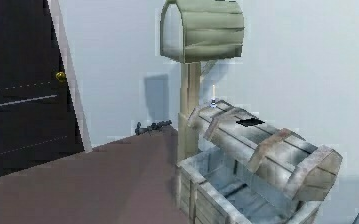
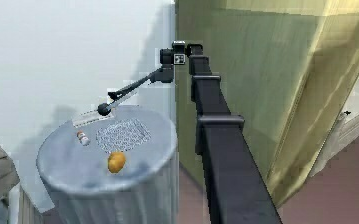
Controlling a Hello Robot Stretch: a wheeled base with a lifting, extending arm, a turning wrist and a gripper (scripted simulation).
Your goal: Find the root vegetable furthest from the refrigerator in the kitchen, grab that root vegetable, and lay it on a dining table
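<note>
Reaches far out with the arm, apparently to bring the gripper above a grey round drum. Cannot tell whether anything is held, with the drum top right behind the fingers. On that top, nearer than the gripper and apart from it: a yellow-orange lump, probably the root vegetable. Left of it, a small white-and-red thing. Ahead, a dark door at left and a wooden chest at right.
</note>
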